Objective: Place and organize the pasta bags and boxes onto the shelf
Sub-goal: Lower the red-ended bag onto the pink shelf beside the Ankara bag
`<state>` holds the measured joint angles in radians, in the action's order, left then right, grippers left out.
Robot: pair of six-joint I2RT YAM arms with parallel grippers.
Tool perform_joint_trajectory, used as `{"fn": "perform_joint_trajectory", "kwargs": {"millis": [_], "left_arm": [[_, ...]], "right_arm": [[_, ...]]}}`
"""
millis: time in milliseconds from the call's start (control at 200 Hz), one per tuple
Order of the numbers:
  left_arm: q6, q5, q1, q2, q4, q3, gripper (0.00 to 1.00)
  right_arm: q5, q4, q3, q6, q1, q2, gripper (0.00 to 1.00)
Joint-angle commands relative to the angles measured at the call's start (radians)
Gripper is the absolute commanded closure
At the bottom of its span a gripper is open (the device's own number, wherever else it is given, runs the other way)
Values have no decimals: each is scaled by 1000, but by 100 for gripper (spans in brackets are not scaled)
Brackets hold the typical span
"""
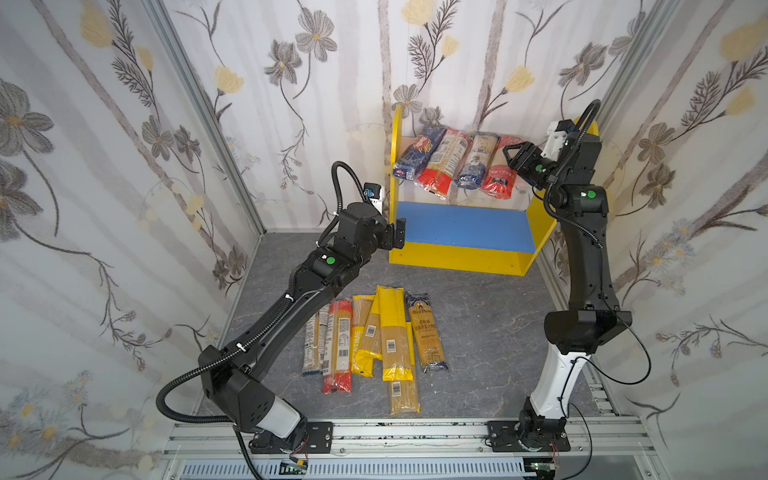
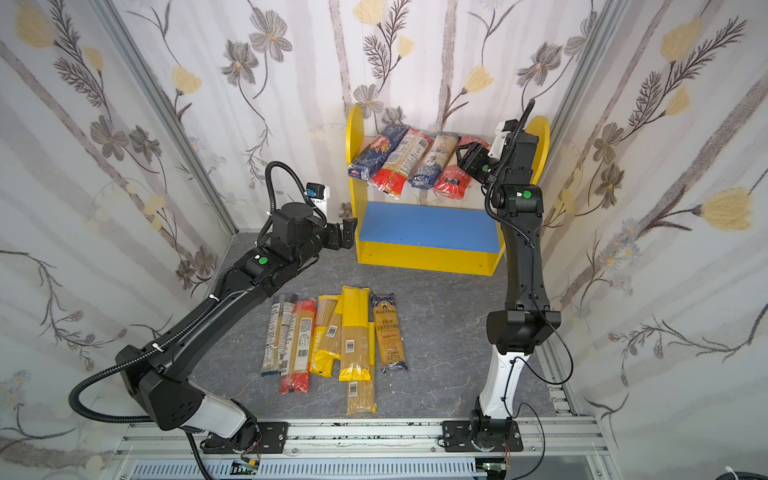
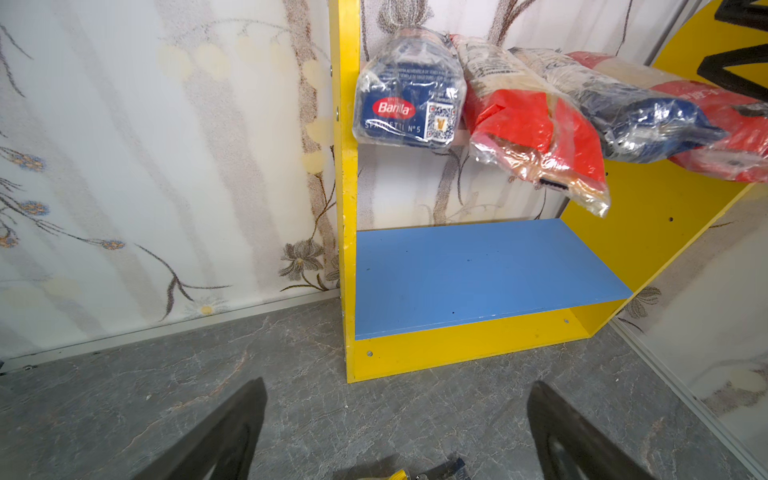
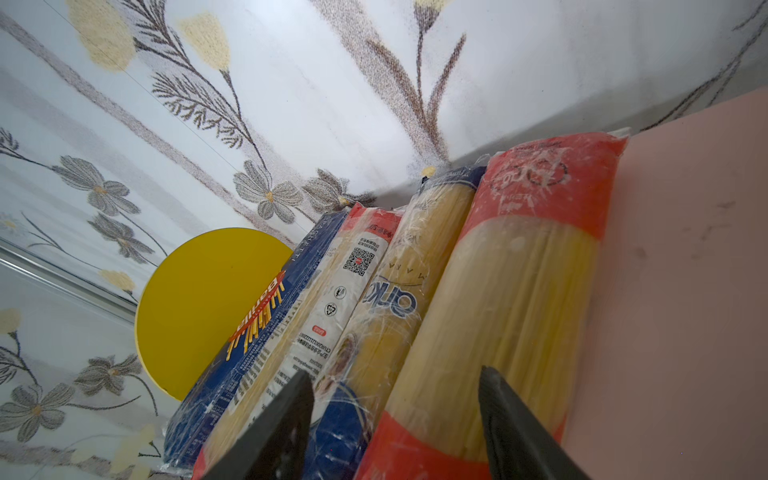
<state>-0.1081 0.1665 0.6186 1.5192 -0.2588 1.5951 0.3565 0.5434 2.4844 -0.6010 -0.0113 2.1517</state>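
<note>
Four packets lie tilted, side by side, on the upper board of the shelf, and their near ends overhang. About seven more lie on the floor, nearer. The right gripper is over the rightmost red packet, jaws apart, not pinching it. The left gripper is wide open and empty, by the shelf's left near corner. I judge the packets light, with slippery film and brittle pasta, so grip across the middle.
</note>
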Motion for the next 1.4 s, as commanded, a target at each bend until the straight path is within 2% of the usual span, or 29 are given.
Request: {"fn": "perform_joint_trajectory", "kwargs": {"millis": [0,195,410,500,609,724,799,1204,1394], "left_arm": [[2,-16,-4,4,16,9,0],[-9,-22,-6,6,16,2,0],[-27,-36,-6,3,16,-1,0],[-33,-42,-6,-1,16,-7,0],[-40,-42,-6,-10,16,-23,0],[-51,-48,-6,-23,16,-39,0],[-56,-46,-5,-34,16,-47,0],[-61,-48,-5,-108,16,-104,0],[-61,-59,-6,-123,16,-119,0]], "right_arm": [[-13,17,6,18,2,-20,33],[-76,126,6,80,17,-82,18],[-165,287,-5,76,30,-140,16],[-161,304,-101,42,44,-184,15],[-144,186,-338,-39,57,-286,14],[-36,-134,-682,-209,56,-432,13],[0,-260,-808,-287,53,-484,12],[41,-337,-839,-302,45,-547,11],[23,-451,-917,-401,50,-550,11]]}}
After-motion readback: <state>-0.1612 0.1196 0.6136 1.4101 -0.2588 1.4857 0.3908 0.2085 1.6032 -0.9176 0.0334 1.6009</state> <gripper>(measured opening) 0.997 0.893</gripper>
